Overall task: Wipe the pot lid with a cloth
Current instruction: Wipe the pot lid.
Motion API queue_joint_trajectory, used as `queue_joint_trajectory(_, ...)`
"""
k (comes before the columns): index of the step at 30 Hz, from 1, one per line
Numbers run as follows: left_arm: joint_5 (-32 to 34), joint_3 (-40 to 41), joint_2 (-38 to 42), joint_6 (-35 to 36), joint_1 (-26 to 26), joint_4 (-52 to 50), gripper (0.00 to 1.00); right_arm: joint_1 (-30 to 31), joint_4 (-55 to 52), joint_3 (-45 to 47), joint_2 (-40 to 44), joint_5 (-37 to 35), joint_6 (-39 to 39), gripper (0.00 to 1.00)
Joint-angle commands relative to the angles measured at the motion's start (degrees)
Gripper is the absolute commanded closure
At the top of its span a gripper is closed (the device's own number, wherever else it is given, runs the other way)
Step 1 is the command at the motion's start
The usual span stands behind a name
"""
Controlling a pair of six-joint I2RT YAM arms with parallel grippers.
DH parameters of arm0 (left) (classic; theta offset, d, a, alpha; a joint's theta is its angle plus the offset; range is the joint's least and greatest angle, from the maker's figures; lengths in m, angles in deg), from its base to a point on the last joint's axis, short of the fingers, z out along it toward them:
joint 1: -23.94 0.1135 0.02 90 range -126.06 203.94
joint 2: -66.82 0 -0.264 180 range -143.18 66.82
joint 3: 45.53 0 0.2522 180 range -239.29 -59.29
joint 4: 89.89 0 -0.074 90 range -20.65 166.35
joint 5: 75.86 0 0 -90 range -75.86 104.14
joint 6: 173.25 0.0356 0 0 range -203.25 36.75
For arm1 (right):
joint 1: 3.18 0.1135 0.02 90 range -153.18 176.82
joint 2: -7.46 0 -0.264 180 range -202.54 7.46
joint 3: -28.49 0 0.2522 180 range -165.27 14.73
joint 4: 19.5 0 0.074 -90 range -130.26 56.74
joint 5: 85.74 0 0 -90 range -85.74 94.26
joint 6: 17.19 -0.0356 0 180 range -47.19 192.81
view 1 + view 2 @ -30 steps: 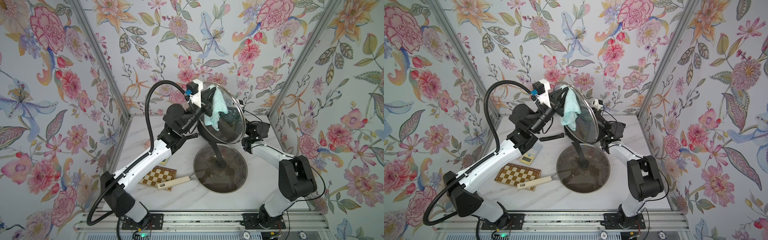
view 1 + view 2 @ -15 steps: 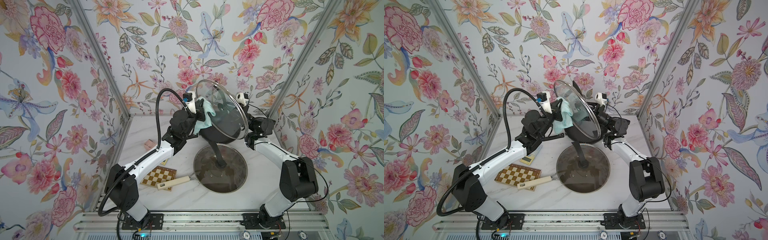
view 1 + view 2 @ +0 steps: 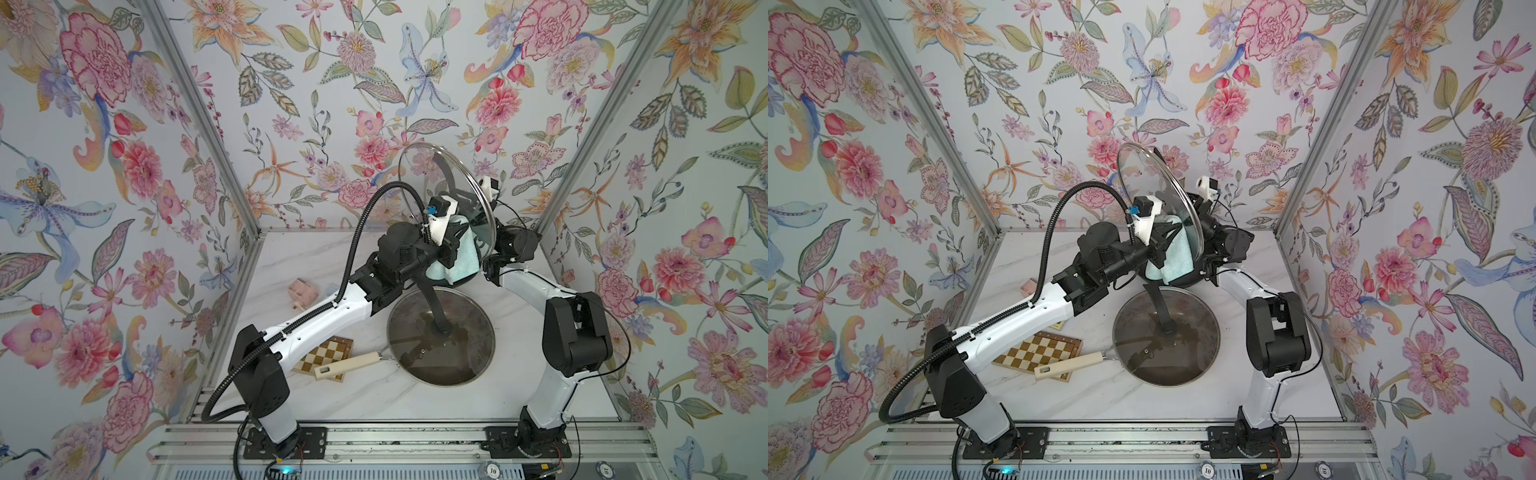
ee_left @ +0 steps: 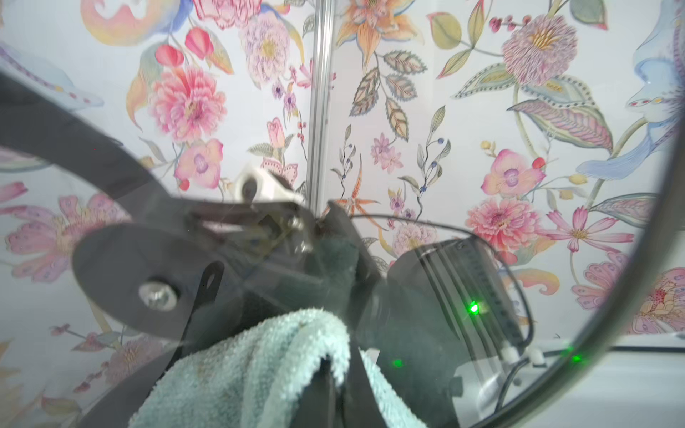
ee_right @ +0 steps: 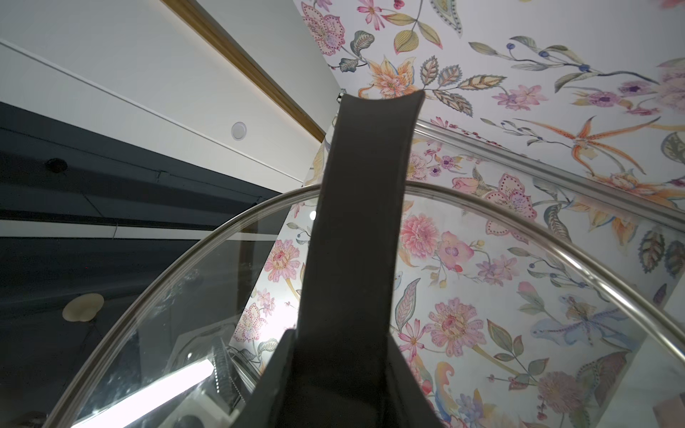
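Cloth (image 3: 465,259) drops lower on the lid (image 3: 440,174), clamped in left tool (image 3: 452,250); right tool (image 5: 344,389) clamps the handle (image 5: 359,222); wiping underway.

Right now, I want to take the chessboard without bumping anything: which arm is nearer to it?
Left. The left arm reaches over the chessboard, covering part of it in both top views; the right arm stands beyond the pan, well apart.

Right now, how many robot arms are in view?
2. The left arm reaches from the front rail to the raised pot lid, left gripper shut on the cloth. The right arm stands opposite, right gripper shut on the lid's handle. None seems hidden.
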Motion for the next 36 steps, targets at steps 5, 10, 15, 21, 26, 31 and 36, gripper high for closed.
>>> queue_joint_trajectory(5,10.6,5.4,8.7,-0.6,7.7,14.0,1.00,3.4,6.1,0.9,4.8,-0.1,0.4,1.00)
queue_joint_trajectory(10,16.1,10.4,8.2,0.7,8.5,9.1,1.00,3.7,6.1,-2.6,5.6,0.4,-1.0,1.00)
queue_joint_trajectory(15,10.7,10.0,4.3,4.6,2.3,6.1,1.00,3.5,6.1,-2.8,5.5,-2.0,-1.1,1.00)
queue_joint_trajectory(21,7.0,6.9,4.7,5.0,-0.1,11.1,1.00,3.9,6.1,-4.3,3.3,-2.4,-1.7,1.00)
queue_joint_trajectory(26,16.6,8.8,7.6,5.4,2.7,11.4,1.00,3.9,6.1,-2.6,4.0,-2.1,-1.1,1.00)
queue_joint_trajectory(31,20.0,13.5,9.9,2.1,5.4,9.6,1.00,2.5,6.1,-0.7,5.3,-1.4,-0.5,1.00)
queue_joint_trajectory(36,23.1,15.8,11.2,-0.4,9.2,6.2,1.00,0.4,5.9,-3.2,6.4,-0.4,-0.2,1.00)
